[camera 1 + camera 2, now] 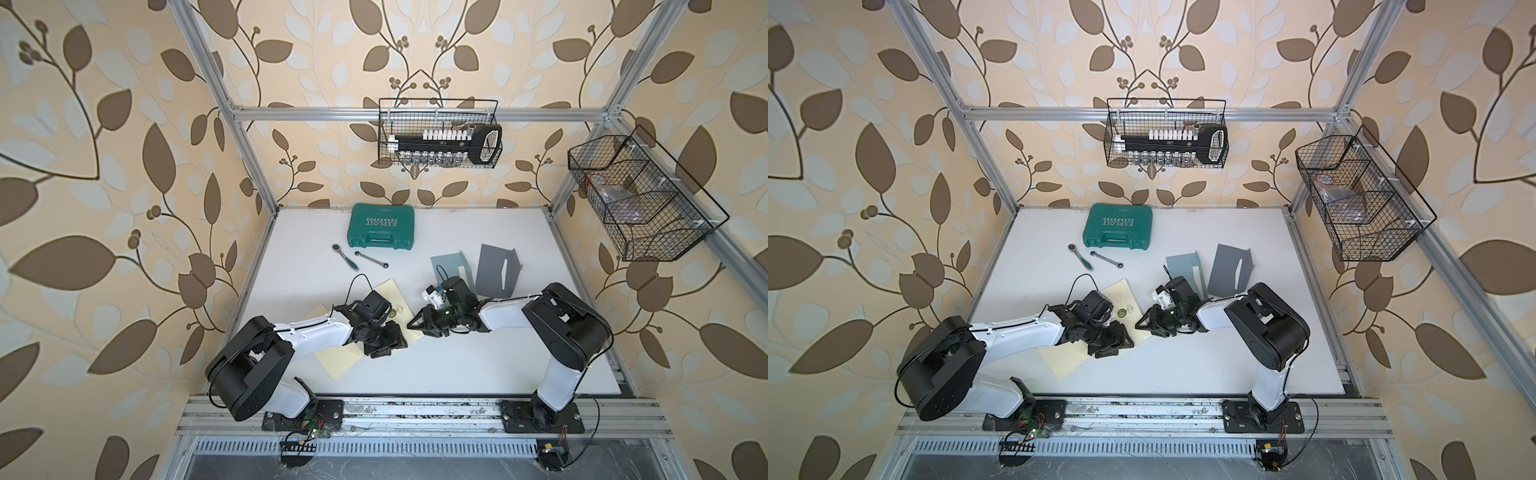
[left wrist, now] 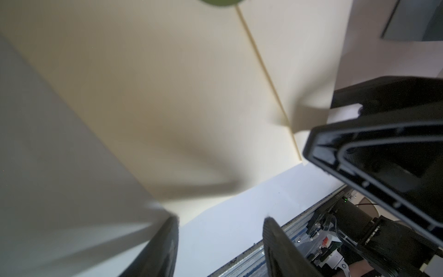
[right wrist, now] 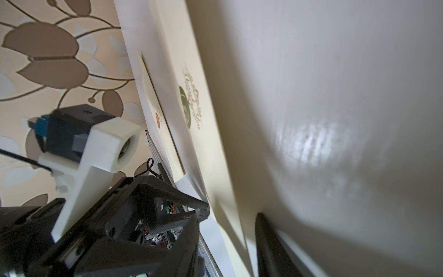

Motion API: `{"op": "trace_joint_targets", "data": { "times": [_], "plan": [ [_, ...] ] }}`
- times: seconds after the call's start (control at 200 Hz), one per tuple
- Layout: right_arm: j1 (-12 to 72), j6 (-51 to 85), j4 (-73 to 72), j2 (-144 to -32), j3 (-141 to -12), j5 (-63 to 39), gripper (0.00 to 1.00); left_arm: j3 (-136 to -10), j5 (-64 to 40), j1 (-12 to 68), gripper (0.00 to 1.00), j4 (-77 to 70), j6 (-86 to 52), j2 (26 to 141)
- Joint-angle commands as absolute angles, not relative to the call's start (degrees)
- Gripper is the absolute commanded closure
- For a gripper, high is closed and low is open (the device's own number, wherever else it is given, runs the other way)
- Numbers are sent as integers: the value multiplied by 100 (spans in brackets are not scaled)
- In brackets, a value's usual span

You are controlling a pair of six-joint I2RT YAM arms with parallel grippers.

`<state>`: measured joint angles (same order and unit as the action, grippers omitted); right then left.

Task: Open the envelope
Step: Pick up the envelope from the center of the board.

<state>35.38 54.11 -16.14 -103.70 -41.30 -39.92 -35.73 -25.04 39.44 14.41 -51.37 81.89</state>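
A cream envelope [image 1: 338, 359] lies slanted on the white table [image 1: 478, 361], with a round green seal [image 1: 1122, 312] and gold lettering on it. Both arms partly cover it in both top views. My left gripper [image 1: 386, 348] hovers low by its near left corner. In the left wrist view the left gripper [image 2: 220, 227] is open, with only bare table between its fingers. My right gripper [image 1: 412, 325] reaches the envelope's right edge beside the seal. In the right wrist view the right gripper [image 3: 227, 230] has its jaws apart, and the envelope's [image 3: 182, 60] edge runs between them.
A green tool case [image 1: 382, 227] sits at the back, with a ratchet [image 1: 345, 257] and a wrench [image 1: 371, 257] in front of it. Two folded grey cards [image 1: 453, 266] [image 1: 498, 268] stand behind my right arm. Wire baskets [image 1: 438, 133] [image 1: 636, 199] hang on the frame.
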Motion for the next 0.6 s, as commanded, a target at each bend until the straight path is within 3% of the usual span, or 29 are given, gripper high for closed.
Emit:
{"op": "trace_joint_targets", "data": {
  "times": [0.0, 0.29, 0.595],
  "plan": [
    [3575, 5407, -1582, -10481, -4025, -4025, 67, -3486, -2114, 3991, 40, 1720, -5058, 8356],
    [3572, 5259, -1508, -10254, -3987, -3891, 93, -3533, -1903, 3990, 38, 1807, -5132, 7876],
    [3577, 4824, -1216, -9692, -3938, -3632, 99, -3693, -760, 3991, 30, 2495, -5178, 6617]
  ]
}}
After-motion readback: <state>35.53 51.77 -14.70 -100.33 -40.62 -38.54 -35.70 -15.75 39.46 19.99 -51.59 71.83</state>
